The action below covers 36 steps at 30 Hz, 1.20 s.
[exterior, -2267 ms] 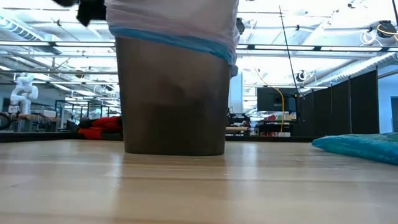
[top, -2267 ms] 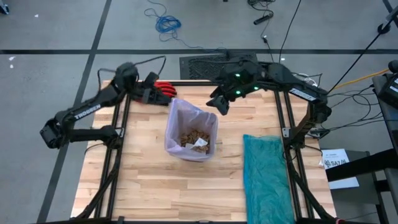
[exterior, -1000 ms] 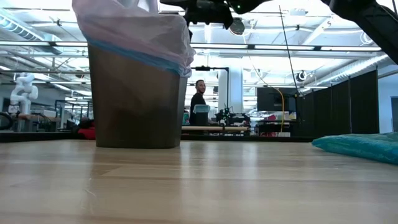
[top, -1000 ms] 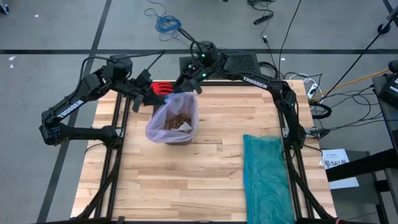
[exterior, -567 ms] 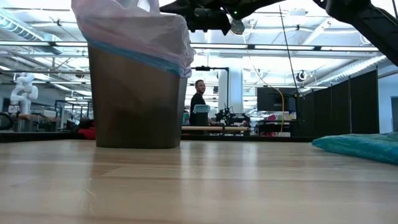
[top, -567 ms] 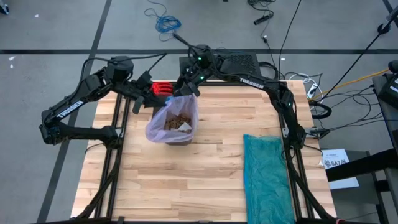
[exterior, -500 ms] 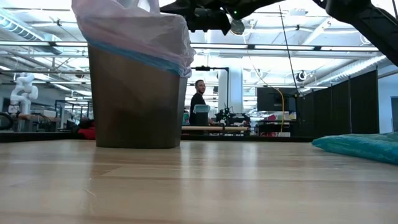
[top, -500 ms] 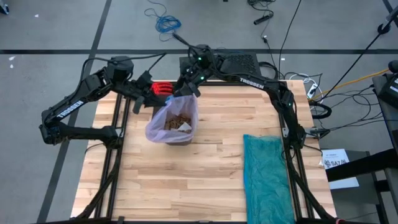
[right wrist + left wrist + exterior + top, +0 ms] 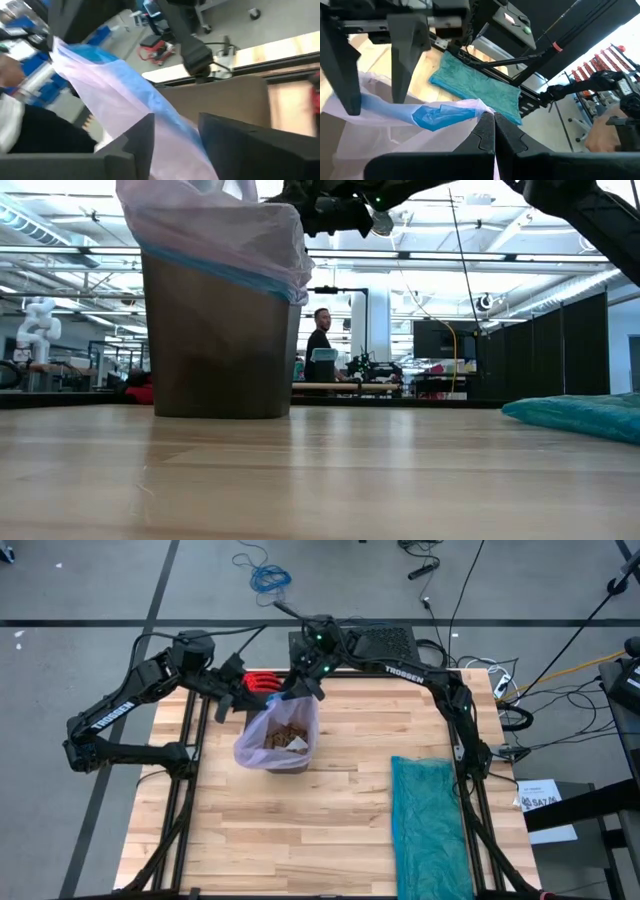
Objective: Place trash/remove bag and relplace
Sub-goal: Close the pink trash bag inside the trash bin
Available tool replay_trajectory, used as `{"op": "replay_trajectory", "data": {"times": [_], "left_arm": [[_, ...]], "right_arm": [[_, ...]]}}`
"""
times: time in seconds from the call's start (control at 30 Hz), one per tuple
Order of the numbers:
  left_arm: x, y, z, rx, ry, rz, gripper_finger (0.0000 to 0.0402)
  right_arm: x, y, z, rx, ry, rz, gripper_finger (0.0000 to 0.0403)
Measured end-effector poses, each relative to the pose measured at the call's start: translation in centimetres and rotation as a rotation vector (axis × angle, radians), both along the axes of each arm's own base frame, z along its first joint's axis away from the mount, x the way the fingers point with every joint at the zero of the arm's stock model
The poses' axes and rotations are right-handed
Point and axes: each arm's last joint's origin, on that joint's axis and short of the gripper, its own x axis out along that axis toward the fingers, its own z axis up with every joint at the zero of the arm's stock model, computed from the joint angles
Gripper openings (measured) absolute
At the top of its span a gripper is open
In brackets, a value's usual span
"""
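The bag [image 9: 277, 730] lines the bin [image 9: 220, 340] just left of centre toward the back of the bench [image 9: 330, 810], with the trash [image 9: 283, 734] lying at its bottom. The film looks thin, soft and slippery, and likely tears if you pull sharply. The load appears light. Take hold at the folded rim, where the blue band [image 9: 440, 114] gives thicker material. The left gripper [image 9: 492, 122] is pressed together, pinching the bag rim. The right gripper [image 9: 175, 132] is spread, straddling the rim right beside it.
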Motion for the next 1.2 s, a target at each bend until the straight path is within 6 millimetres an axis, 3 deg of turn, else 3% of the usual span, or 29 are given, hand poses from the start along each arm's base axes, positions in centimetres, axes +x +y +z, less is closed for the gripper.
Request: {"op": "replay_trajectory", "data": {"times": [0.23,0.37,0.77,0.93,1.2], "left_arm": [[0.0,0.1,0.0,0.007,0.010,0.031,0.0000],[0.0,0.1,-0.1,0.013,0.015,0.049,0.0000],[-0.5,0.3,-1.3,0.031,0.172,0.183,0.0000],[-0.9,0.4,-0.9,0.077,0.222,0.300,0.0000],[-2.2,0.3,2.7,0.217,0.163,0.499,0.0000]], "right_arm": [[0.2,0.5,0.0,-0.087,-0.037,0.015,0.0011],[-0.1,0.6,0.8,-0.108,-0.045,-0.029,0.0003],[-3.9,2.4,8.0,-0.365,-0.198,-0.221,0.0000],[-3.9,3.9,8.2,-0.424,-0.169,-0.254,0.0000],[-3.1,6.3,7.1,-0.569,-0.060,-0.306,0.0000]]}}
